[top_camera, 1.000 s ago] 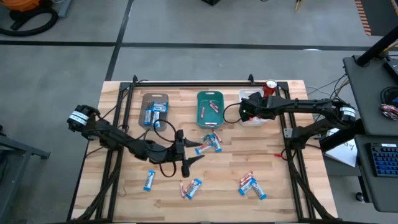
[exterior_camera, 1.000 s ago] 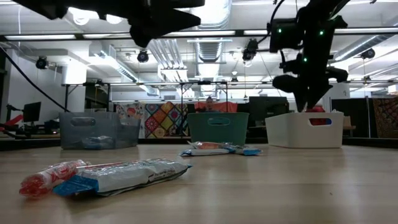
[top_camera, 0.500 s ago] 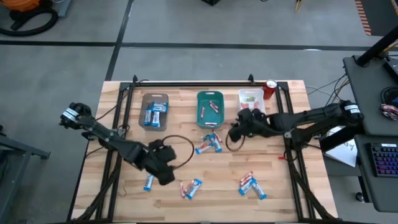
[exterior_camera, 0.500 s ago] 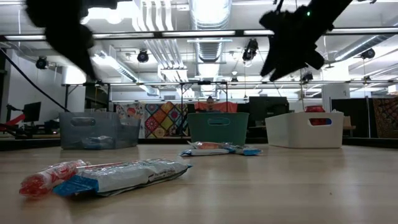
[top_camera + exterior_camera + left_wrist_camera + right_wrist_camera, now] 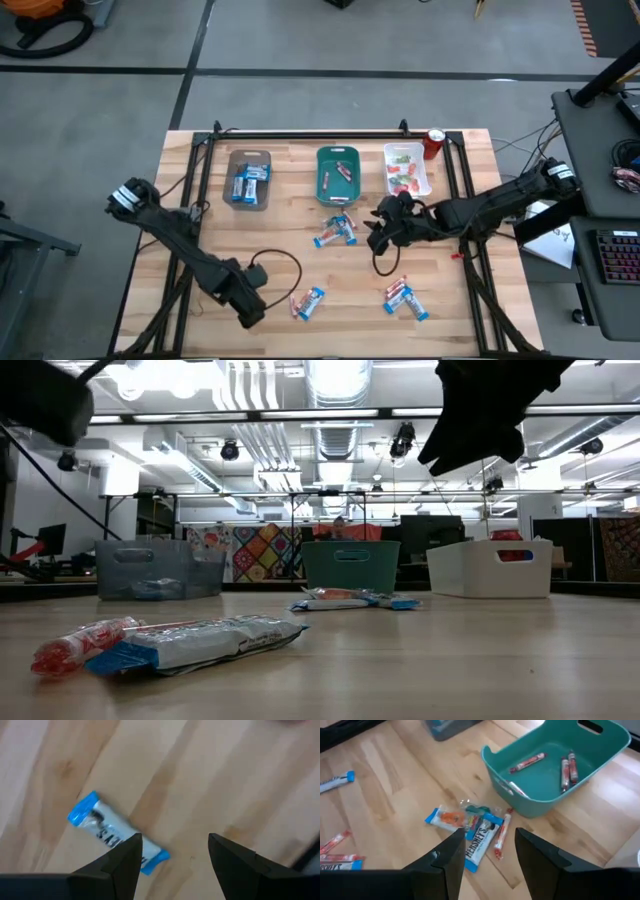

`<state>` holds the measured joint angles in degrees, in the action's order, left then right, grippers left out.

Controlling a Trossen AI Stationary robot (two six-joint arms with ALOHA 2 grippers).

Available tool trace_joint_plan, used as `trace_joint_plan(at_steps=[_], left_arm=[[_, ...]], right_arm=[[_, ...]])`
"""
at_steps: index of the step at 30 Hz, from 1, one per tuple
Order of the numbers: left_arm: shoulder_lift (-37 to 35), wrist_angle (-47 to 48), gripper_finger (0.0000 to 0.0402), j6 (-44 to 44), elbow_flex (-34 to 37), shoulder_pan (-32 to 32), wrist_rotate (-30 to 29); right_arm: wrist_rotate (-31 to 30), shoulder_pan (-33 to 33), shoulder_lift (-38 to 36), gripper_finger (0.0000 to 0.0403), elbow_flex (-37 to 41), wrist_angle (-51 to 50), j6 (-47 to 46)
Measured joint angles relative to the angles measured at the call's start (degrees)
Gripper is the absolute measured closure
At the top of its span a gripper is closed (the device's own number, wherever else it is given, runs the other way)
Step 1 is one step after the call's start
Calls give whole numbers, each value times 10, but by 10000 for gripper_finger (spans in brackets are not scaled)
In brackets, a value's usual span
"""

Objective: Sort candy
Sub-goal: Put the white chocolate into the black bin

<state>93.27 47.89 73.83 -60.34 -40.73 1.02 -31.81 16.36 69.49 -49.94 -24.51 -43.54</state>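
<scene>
Left wrist view: left pincer (image 5: pixel 172 857) wide above blue-and-white bar (image 5: pixel 116 832); right pincer (image 5: pixel 487 852) wide, empty.

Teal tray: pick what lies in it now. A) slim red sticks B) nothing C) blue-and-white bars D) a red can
A: the right wrist view shows slim red sticks lying on the floor of the teal tray, with no bars or can in it.
</scene>
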Motion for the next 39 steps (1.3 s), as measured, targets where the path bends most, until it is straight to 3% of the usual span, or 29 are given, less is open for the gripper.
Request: trace_joint_plan(at_steps=[8,17,21,29,36,39], left_arm=[[60,87,192,96,0,0,-15],[117,67,199,98,-2,0,-16],[120,62,239,102,-2,0,-18],[104,64,385,113,0,-1,-33],[72,68,383,70,-20,0,-67],[41,74,392,42,-34,0,-108]], right_arm=[[-31,0,0,239,4,0,-3],[-33,0,0,239,5,0,-1],[-36,0,0,239,5,0,0],[-42,0,0,239,5,0,1],[-43,0,0,239,11,0,1],[-43,0,0,239,13,-1,1]])
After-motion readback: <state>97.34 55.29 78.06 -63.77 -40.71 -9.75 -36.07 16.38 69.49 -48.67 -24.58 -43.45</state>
